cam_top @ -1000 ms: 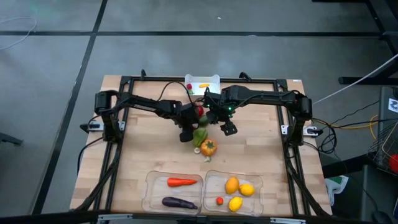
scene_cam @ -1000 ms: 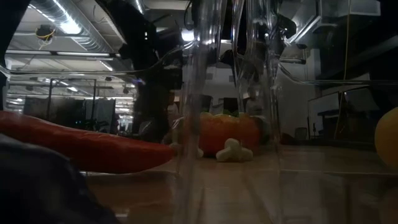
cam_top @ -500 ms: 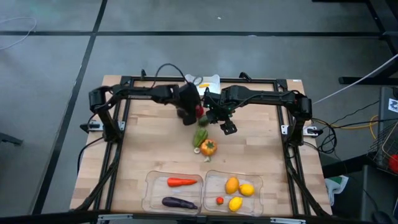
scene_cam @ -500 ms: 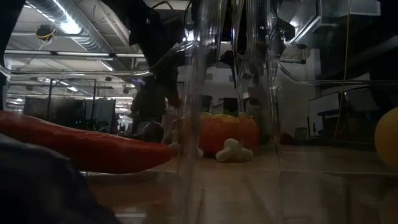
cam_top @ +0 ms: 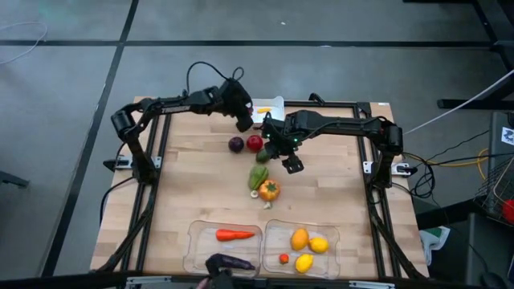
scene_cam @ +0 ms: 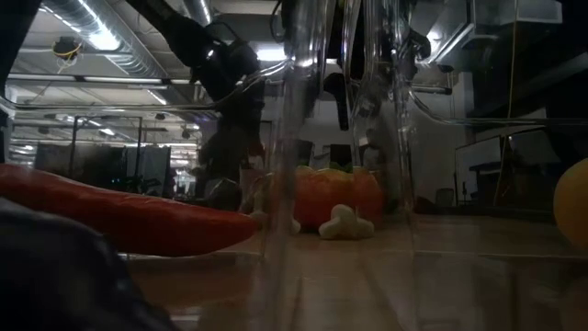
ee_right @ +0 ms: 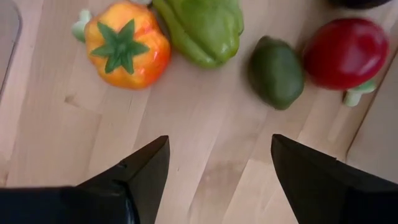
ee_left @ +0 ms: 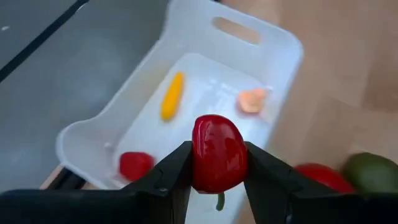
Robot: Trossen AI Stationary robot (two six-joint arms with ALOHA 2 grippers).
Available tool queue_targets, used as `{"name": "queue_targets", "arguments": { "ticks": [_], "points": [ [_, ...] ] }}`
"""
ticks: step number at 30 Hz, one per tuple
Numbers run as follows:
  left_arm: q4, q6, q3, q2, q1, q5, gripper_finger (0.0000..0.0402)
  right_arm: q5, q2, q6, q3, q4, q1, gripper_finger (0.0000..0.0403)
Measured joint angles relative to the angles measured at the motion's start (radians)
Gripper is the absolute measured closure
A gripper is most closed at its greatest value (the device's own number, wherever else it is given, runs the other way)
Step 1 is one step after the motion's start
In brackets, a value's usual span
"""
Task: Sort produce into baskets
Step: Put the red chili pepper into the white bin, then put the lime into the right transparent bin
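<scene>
My left gripper (cam_top: pixel 244 125) hangs at the far side of the table, next to the white bin (ee_left: pixel 273 56), shut on a small glossy red piece (ee_left: pixel 217 149). In the bin lie a yellow piece (ee_left: pixel 172 95), a pale orange piece (ee_left: pixel 252 99) and a red piece (ee_left: pixel 135 165). My right gripper (cam_top: pixel 293 164) stands open above mid-table with nothing between its fingers. Below it an orange pepper (ee_right: pixel 126 43), a green pepper (ee_right: pixel 202 28), a dark green fruit (ee_right: pixel 277 71) and a red fruit (ee_right: pixel 345 53) lie on the wood. A purple fruit (cam_top: pixel 235 144) lies beside the red one. My left gripper pinches the red piece between its two fingertips, one on each side (ee_left: pixel 198 155). The fingers slant down toward the right, toward the bin. The piece is lifted clear, in the air at the bin's left end.
Two clear trays stand at the near edge. The left one (cam_top: pixel 197 241) holds a carrot (cam_top: pixel 234 235) and an eggplant (cam_top: pixel 229 262); the right one (cam_top: pixel 333 241) holds an orange fruit, two lemons and a tiny red piece. A dark frame runs around the table.
My left gripper has risen from beside the green pepper and swung toward the table's far edge, up to the white bin, carrying the red piece clear of the wood. The purple and red fruits it stood over now show.
</scene>
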Motion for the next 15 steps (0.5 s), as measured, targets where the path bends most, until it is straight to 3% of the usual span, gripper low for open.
{"name": "queue_targets", "arguments": {
  "ticks": [6,15],
  "points": [
    [0.004,-0.031,-0.001,0.001,0.027,0.000,0.0259,0.000,0.000,0.001,0.000,0.037,0.000,0.0126],
    [0.020,-0.032,-0.002,0.001,0.027,-0.035,0.0201,0.000,0.000,0.001,0.000,0.068,0.000,0.0126]
  ]
}}
